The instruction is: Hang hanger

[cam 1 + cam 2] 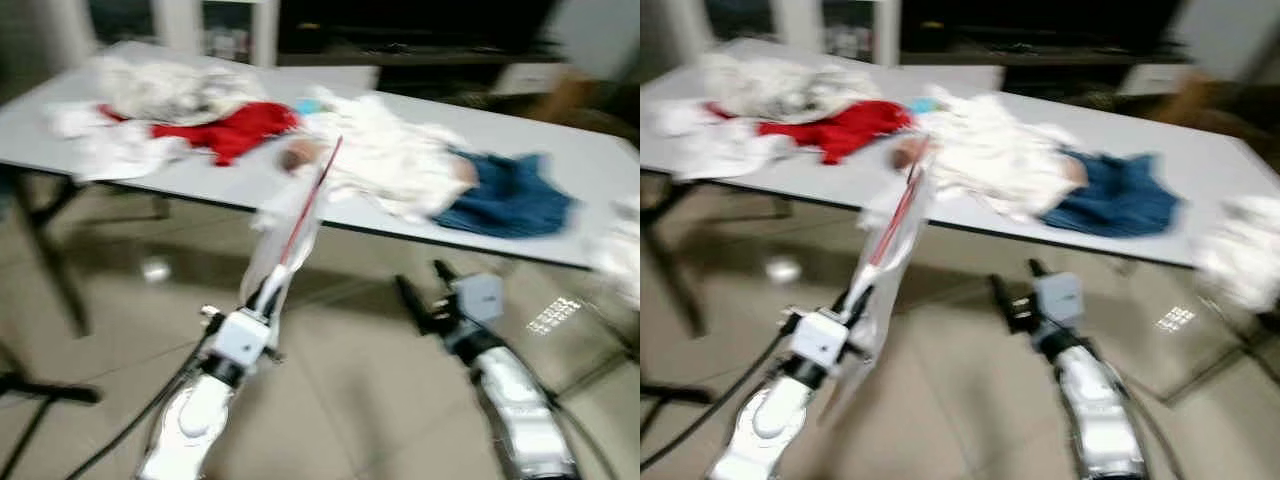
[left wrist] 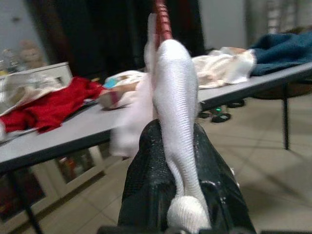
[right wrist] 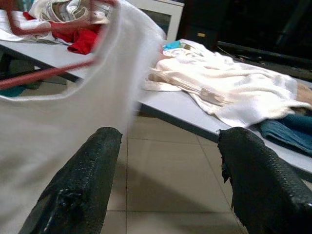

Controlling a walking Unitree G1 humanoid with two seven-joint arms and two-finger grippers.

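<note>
A red hanger (image 1: 308, 205) carries a thin white garment (image 1: 283, 235), and my left gripper (image 1: 268, 290) holds them up in front of the table, shut on the white cloth (image 2: 175, 97) and the hanger's rod (image 2: 162, 19). The garment (image 3: 53, 112) hangs just to the left of my right gripper (image 1: 425, 292). That gripper is open with nothing between its fingers (image 3: 83, 180), a little above table height before the table's front edge. The eye views are blurred.
A grey table (image 1: 590, 160) stands ahead with piled clothes: white ones (image 1: 395, 150), a red one (image 1: 240, 128) and a blue one (image 1: 510, 195). Table legs (image 1: 55, 260) stand at the left. Tiled floor (image 1: 350, 390) lies below my arms.
</note>
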